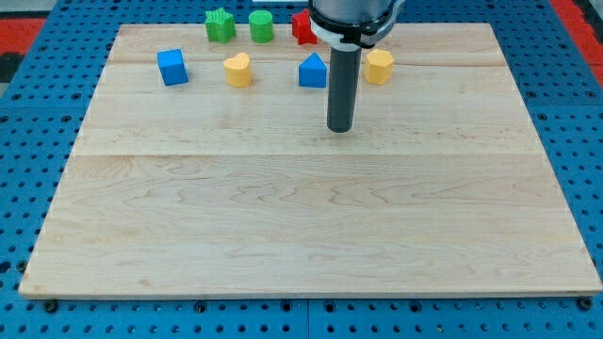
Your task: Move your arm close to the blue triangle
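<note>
The blue triangle block (pixel 312 71) sits near the view's top, a little right of centre, on the wooden board (pixel 301 217). My tip (pixel 340 127) is on the board just below and to the right of it, a short gap away, not touching. The dark rod rises past the triangle's right side and stands clear of a yellow block (pixel 380 67).
A blue cube (pixel 172 67) and a yellow heart (pixel 237 70) lie left of the triangle. A green star (pixel 220 24), a green cylinder (pixel 261 26) and a red block (pixel 301 27) line the top edge. A blue pegboard (pixel 38 188) surrounds the board.
</note>
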